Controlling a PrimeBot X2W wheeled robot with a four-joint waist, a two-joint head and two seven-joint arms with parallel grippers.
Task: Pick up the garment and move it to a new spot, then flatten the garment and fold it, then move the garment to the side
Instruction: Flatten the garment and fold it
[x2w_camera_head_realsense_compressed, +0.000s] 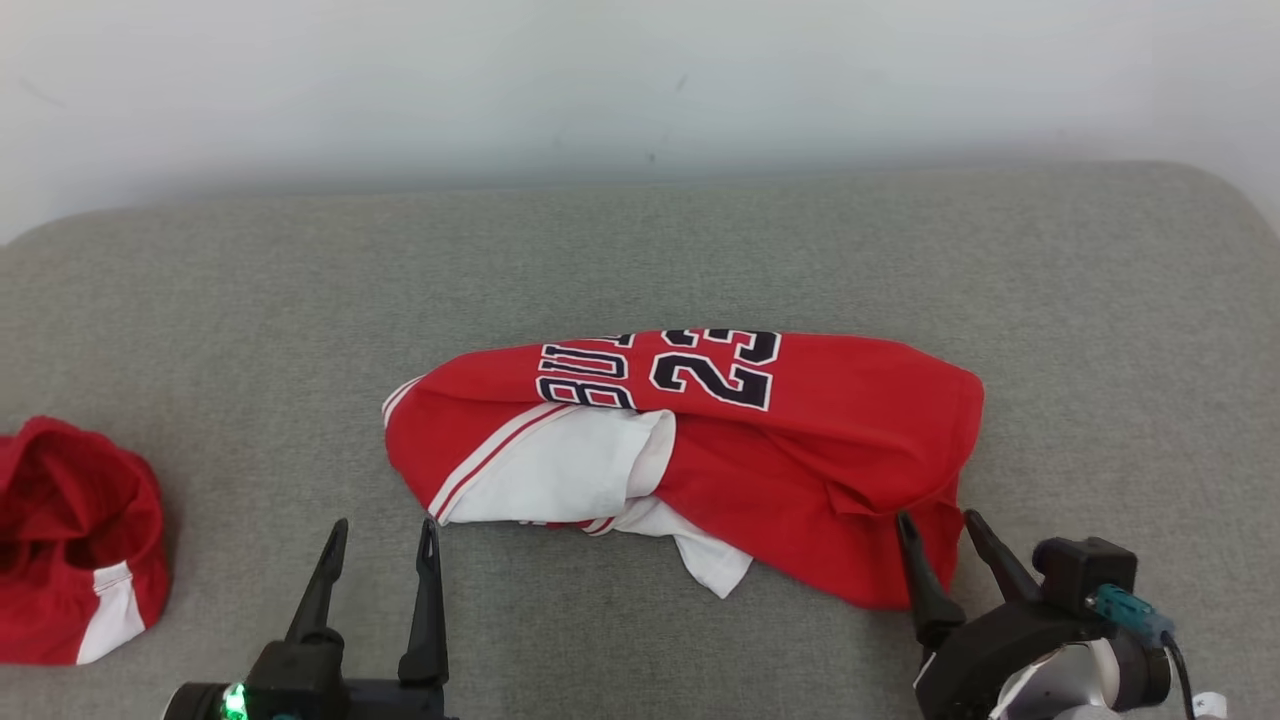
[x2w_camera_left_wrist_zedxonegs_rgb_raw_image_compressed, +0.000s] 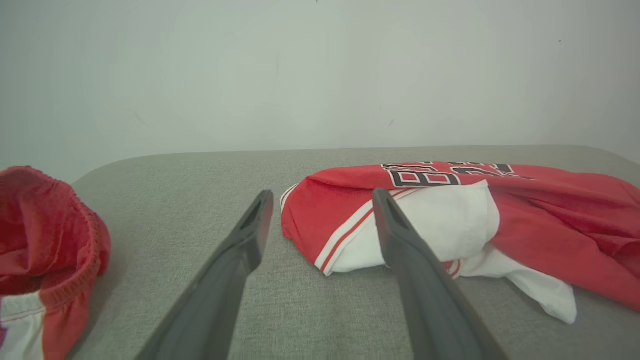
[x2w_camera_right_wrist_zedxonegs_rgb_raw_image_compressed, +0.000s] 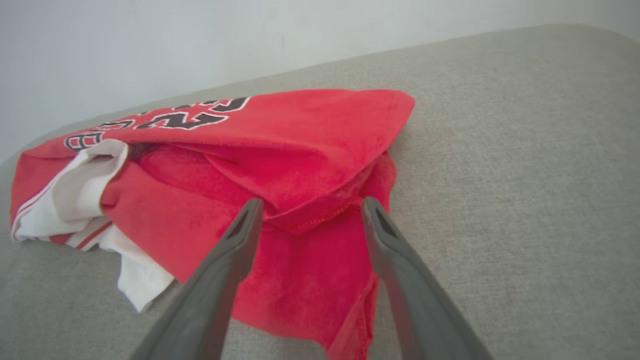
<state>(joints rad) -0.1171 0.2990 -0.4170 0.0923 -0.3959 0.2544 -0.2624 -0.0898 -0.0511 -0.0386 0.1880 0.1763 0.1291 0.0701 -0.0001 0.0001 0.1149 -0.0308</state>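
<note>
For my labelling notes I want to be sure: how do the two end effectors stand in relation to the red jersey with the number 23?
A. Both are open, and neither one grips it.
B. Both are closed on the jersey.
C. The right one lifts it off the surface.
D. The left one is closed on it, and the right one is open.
A: the left end effector and the right end effector both have their fingers spread, and the jersey lies loose on the grey cushion.

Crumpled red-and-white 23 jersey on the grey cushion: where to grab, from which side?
Probably best: grip the red-and-white basketball jersey at its near edge, approaching from the robot's side. The folded red hem flap stands raised just ahead of the open right gripper; the striped white edge lies exposed on the grey cushion ahead of the open left gripper.
</note>
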